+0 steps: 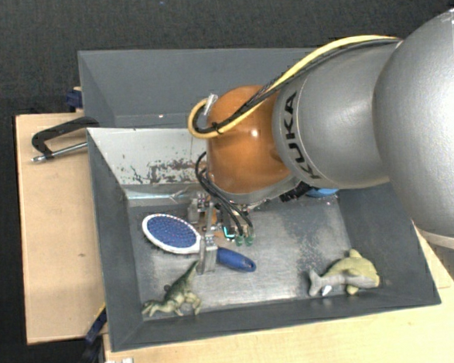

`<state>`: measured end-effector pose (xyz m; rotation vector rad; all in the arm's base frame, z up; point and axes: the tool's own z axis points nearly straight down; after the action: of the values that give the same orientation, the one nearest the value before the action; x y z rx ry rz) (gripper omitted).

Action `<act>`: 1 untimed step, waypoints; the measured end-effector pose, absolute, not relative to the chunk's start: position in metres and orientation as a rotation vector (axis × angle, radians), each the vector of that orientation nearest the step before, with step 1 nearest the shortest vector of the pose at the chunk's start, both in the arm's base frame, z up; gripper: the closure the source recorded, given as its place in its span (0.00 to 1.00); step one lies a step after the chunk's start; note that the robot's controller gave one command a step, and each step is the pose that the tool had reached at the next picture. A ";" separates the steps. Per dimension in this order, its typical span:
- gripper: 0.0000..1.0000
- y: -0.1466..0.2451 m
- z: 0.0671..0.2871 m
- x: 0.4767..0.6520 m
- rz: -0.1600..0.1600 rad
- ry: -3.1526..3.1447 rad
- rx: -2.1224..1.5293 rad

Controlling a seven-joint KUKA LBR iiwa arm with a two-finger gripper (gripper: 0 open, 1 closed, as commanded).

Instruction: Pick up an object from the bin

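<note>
Not yet lifted; raise outstanding. Gripper (208, 256) low at the neck of a hairbrush (171, 233) on the bin (293, 242) floor: white oval head, blue bristles, blue handle, probably plastic. Clenched or released: cannot tell. Below the hairbrush, a knobbly green dinosaur (173, 299); well to its right, a smooth yellowish shark (346, 274).

Small hairbrush (171, 233): white oval head, blue bristle pad facing up, blue handle. Lies flat on bin floor (301, 245), left of centre, handle pointing lower right; neck hidden.
</note>
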<state>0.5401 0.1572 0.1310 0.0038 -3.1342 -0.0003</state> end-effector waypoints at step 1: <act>0.00 0.163 0.073 0.526 0.000 -3.137 -0.158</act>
<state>0.5260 0.1632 0.0730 -0.1580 -3.1366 0.0004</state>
